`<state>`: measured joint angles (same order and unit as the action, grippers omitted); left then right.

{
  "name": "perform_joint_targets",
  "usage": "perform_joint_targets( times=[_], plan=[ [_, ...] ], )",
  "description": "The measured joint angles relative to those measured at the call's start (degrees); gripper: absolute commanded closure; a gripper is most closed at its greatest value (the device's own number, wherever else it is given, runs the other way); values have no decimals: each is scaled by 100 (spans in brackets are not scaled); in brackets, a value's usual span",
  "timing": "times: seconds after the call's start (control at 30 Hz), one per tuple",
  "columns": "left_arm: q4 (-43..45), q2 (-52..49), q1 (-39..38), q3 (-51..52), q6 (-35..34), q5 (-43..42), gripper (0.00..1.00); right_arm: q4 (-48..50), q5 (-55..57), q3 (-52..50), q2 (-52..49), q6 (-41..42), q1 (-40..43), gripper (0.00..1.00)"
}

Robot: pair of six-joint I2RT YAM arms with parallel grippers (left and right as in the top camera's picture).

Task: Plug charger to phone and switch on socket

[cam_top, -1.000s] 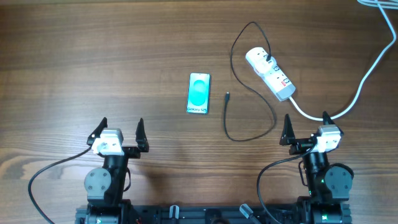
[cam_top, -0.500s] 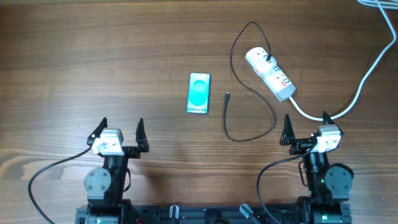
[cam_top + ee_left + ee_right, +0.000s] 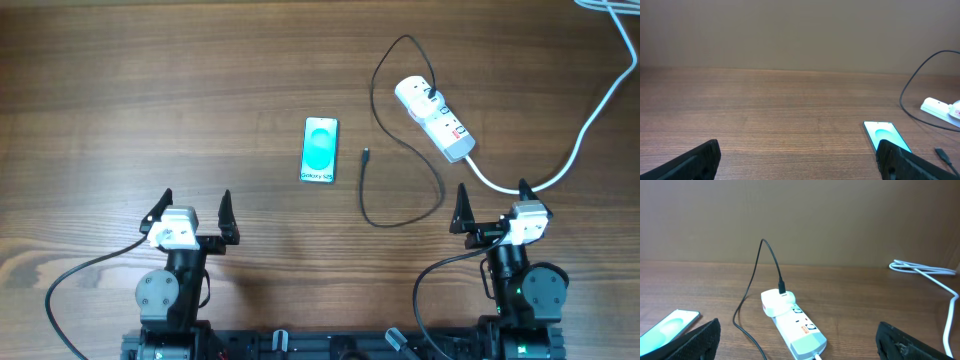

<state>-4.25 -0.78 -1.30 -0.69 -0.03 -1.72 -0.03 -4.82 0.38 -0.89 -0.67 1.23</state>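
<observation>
The phone (image 3: 319, 150) lies flat mid-table with a cyan-green screen and a white band at its near end; it also shows in the left wrist view (image 3: 884, 135) and the right wrist view (image 3: 667, 328). The thin black charger cable (image 3: 400, 215) loops from a white adapter on the socket (image 3: 434, 119) round to its free plug tip (image 3: 365, 156), which lies just right of the phone. The socket also shows in the right wrist view (image 3: 794, 324). My left gripper (image 3: 193, 214) and right gripper (image 3: 492, 200) are both open and empty near the table's front edge.
The socket's thick white cord (image 3: 590, 115) runs from the socket's near end out to the right and up past the top right corner. It also shows in the right wrist view (image 3: 930, 275). The table is brown wood.
</observation>
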Motion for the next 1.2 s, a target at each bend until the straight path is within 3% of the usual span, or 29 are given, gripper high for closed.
perform_joint_targets(
  times=[0.2,0.4,0.53,0.7,0.8,0.97,1.1,1.2],
  plan=[
    [50,-2,0,0,-55,-188,0,0,0,0,0,0,0,0],
    [509,-2,20,15,-710,-2146,0,2,0,0,0,-2,0,0],
    [2052,-7,20,28,-1128,-2929,0,2,2,0,0,0,0,0],
    [4035,-7,20,39,-1639,-3316,0,0,2,0,-2,0,0,0],
    [4599,0,20,28,-2024,-3340,0,2,0,0,0,0,0,0],
    [4426,-15,20,-483,-2302,-3311,0,0,2,0,0,0,0,0],
    [3123,-442,20,-1794,-2105,-3265,0,0,2,0,0,0,0,0],
    [2133,-1447,20,-3274,-1961,-3279,0,-2,7,0,-4,0,0,0]
  ],
)
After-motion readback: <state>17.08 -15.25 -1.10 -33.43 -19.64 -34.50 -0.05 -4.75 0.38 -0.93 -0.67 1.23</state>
